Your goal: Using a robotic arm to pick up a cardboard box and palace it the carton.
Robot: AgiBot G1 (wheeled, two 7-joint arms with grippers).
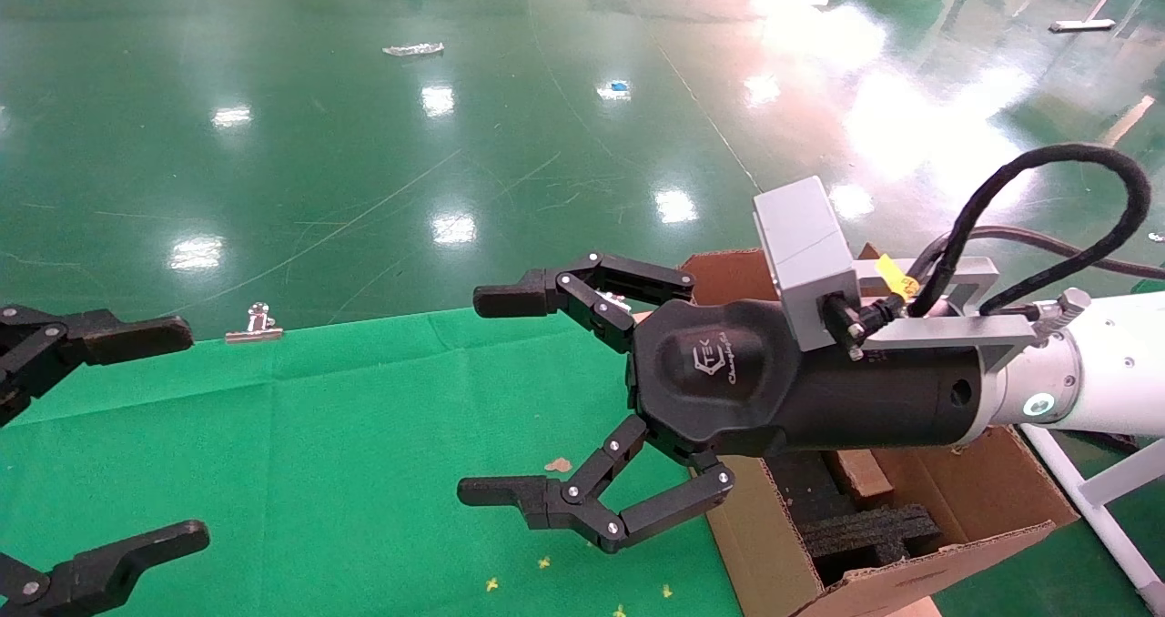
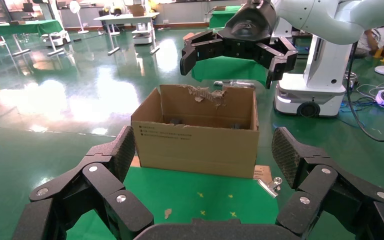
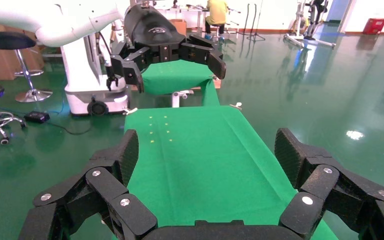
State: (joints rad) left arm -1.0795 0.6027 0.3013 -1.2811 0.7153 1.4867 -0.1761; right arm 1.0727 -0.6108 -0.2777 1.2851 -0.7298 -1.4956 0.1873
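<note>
My right gripper (image 1: 491, 397) hangs open and empty on the white robotic arm (image 1: 1106, 362), over the table beside the carton's left wall. The carton (image 1: 965, 508) stands open at the table's right end, with black foam (image 1: 865, 531) inside. A small brown slab (image 1: 860, 473) among the foam looks like the cardboard box. The left wrist view shows the carton (image 2: 195, 145) from the side, a torn inner wall, and the right gripper (image 2: 231, 67) above it. My left gripper (image 1: 155, 439) is open and empty at the table's left end.
A green cloth (image 1: 319, 435) covers the table. A metal binder clip (image 1: 255, 324) holds its far edge, and another clip (image 2: 270, 186) lies by the carton's corner. A brown scrap (image 1: 558, 464) and yellow marks lie on the cloth. A white frame (image 1: 1092, 499) stands right of the carton.
</note>
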